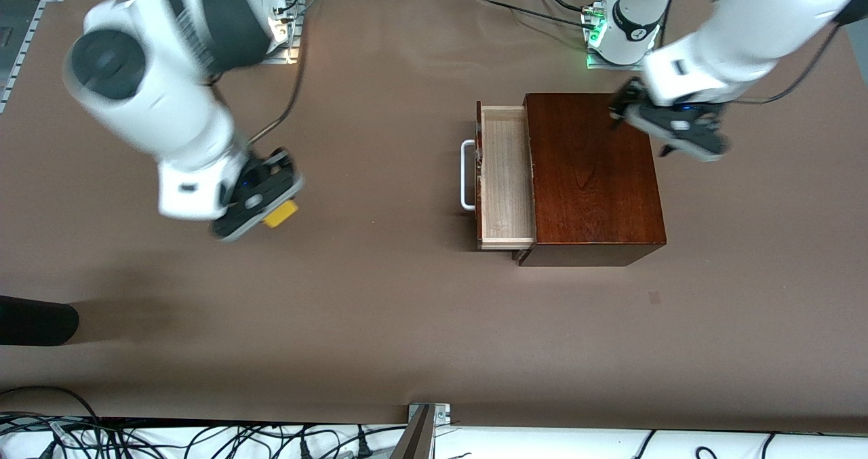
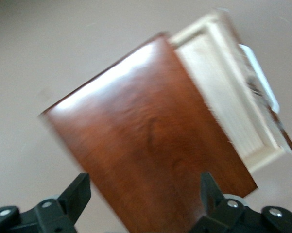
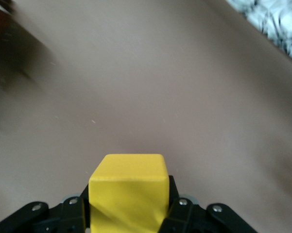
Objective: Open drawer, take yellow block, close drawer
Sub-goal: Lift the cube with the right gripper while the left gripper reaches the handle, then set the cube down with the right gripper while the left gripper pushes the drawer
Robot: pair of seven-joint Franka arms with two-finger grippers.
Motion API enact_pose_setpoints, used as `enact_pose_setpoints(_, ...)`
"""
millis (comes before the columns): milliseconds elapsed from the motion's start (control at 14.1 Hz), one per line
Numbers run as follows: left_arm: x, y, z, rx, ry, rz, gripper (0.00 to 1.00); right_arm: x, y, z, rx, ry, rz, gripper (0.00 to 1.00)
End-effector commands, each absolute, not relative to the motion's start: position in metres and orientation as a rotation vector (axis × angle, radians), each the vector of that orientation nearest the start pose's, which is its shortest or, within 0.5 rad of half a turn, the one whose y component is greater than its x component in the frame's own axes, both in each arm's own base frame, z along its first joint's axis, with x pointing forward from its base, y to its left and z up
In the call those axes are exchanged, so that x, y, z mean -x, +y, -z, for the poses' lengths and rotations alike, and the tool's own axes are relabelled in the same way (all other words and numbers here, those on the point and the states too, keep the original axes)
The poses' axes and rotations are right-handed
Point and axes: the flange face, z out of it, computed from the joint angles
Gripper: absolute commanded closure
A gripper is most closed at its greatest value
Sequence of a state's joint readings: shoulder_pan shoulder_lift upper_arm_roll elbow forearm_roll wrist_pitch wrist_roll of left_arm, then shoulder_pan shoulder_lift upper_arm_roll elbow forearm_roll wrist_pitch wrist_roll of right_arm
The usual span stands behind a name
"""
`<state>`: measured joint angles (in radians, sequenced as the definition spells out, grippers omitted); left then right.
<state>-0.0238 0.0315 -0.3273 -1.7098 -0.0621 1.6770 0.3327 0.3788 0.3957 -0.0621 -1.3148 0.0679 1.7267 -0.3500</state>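
Box (image 1: 593, 174): one, glossy dark wood.
Drawer (image 1: 503, 174): one, pale tray, out.
Right gripper (image 1: 268, 205): clamps my one yellow block (image 1: 281, 213).
Left gripper (image 1: 671, 128): spread over box.

Brown table covering (image 1: 407, 323), small darker patch (image 1: 654, 297) on it; tangled black cables (image 1: 203, 438) along the near edge — a dark rounded object (image 1: 34, 320) at the right arm's end

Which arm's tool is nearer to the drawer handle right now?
Left. The left tool hangs open over the wooden box, at the edge away from the handle. The right tool, shut on the yellow block, is out over bare table toward the right arm's end.
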Motion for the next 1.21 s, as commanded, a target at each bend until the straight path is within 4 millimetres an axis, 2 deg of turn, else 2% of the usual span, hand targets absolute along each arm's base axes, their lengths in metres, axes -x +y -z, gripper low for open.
enact_pose_setpoints(0, -0.550, -0.280, -0.514, 3.026, 1.525, -0.195, 0.00, -0.607, 0.184, -0.460, 2.939, -0.883, -0.004, 1.00)
enact_pose_setpoints(142, -0.537, -0.340, -0.490, 3.079, 1.683, -0.295, 0.00, -0.600, 0.149, -0.412, 2.985, -0.721, -0.083, 1.00)
enact_pose_setpoints(213, -0.533, -0.362, -0.477, 3.124, 1.732, -0.365, 0.00, -0.593, 0.138, -0.388, 3.000, -0.667, -0.121, 1.00)
enact_pose_setpoints(355, -0.531, -0.387, -0.446, 3.159, 1.793, -0.469, 0.00, -0.579, 0.119, -0.344, 3.033, -0.559, -0.109, 1.00)
enact_pose_setpoints(497, -0.521, -0.419, -0.419, 3.094, 1.890, -0.522, 0.00, -0.564, 0.105, -0.306, 3.051, -0.514, -0.057, 1.00)
enact_pose_setpoints(569, -0.514, -0.441, -0.407, 2.973, 2.000, -0.446, 0.00, -0.557, 0.098, -0.285, 3.061, -0.482, -0.033, 1.00)
enact_pose_setpoints(640, -0.510, -0.456, -0.396, 2.774, 2.167, -0.329, 0.00, -0.549, 0.088, -0.264, 3.076, -0.444, -0.013, 1.00)
enact_pose_setpoints(711, -0.511, -0.463, -0.386, 2.584, 2.292, -0.230, 0.00, -0.541, 0.083, -0.242, 3.085, -0.431, 0.015, 1.00)
enact_pose_setpoints(853, -0.514, -0.476, -0.357, 2.442, 2.399, -0.144, 0.00, -0.531, 0.075, -0.212, 3.099, -0.414, 0.064, 1.00)
enact_pose_setpoints(995, -0.505, -0.497, -0.346, 2.272, 2.432, -0.051, 0.00, -0.528, 0.072, -0.197, 3.113, -0.340, 0.045, 1.00)
enact_pose_setpoints(1066, -0.499, -0.504, -0.343, 2.182, 2.440, -0.047, 0.00, -0.527, 0.072, -0.193, 3.117, -0.306, 0.035, 0.84)
enact_pose_setpoints(1137, -0.494, -0.502, -0.332, 2.146, 2.438, -0.087, 0.00, -0.526, 0.071, -0.190, 3.119, -0.299, 0.023, 0.71)
